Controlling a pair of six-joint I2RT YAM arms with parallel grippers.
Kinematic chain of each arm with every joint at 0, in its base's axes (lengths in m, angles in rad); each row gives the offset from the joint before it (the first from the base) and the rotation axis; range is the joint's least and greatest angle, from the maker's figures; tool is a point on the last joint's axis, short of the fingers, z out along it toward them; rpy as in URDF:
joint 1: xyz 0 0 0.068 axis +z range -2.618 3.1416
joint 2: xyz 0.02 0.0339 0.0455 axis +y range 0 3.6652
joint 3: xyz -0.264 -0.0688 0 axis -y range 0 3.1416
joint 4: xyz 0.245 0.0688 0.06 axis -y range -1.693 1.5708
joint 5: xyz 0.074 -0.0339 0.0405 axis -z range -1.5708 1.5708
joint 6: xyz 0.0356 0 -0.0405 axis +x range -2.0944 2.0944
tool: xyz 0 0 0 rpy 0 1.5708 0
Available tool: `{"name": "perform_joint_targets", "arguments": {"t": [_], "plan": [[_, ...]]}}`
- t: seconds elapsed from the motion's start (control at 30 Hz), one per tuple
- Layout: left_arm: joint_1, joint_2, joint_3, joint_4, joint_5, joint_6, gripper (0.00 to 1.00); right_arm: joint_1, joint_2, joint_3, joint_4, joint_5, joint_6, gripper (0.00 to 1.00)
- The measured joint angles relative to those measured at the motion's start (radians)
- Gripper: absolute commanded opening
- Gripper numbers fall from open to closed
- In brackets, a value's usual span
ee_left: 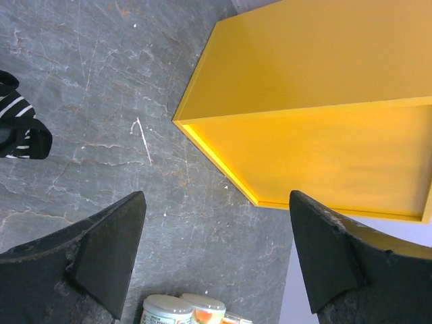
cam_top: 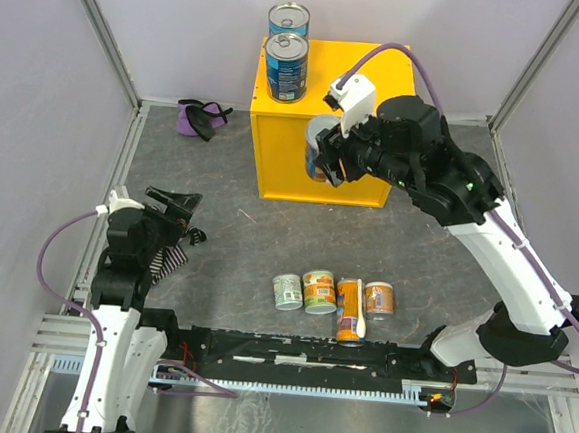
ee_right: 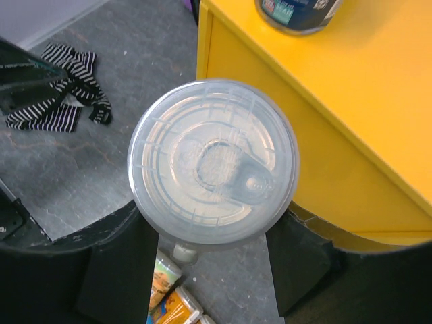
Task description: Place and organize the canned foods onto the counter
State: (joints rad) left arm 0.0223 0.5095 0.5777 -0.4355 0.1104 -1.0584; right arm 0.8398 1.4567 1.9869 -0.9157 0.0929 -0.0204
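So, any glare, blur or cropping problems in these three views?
Top external: evenly lit, sharp, no glare on the counter. Left wrist: left end effector dark and slightly soft, tabletop crisp. Right wrist: the clear-lidded can in the right end effector crowds the frame; a blue can is cropped at top.

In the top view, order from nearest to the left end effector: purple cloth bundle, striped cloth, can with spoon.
1. striped cloth, beside the left end effector
2. purple cloth bundle, far left
3. can with spoon, near centre
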Motion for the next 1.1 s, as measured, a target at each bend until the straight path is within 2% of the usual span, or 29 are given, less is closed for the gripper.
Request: {"name": "perform_joint_targets", "arguments": {"t": [0.47, 0.63, 0.8, 1.1], "plan": [[0.0, 0.002, 0.011, 0.021, 0.001, -0.011, 0.92, -0.011, 0.164, 0.321, -0.058, 0.11, -0.003, 0.02], [0.0, -0.014, 0.018, 0.023, 0.003, -0.011, 0.91, -0.047, 0.212, 0.364, -0.066, 0.119, -0.003, 0.01], [0.0, 0.011, 0.054, 0.019, 0.007, -0.01, 0.91, -0.1, 0.294, 0.487, -0.087, 0.11, -0.001, 0.01], [0.0, 0.059, 0.102, 0.04, 0.023, -0.01, 0.91, -0.186, 0.306, 0.488, -0.039, 0.074, 0.032, 0.02]]}}
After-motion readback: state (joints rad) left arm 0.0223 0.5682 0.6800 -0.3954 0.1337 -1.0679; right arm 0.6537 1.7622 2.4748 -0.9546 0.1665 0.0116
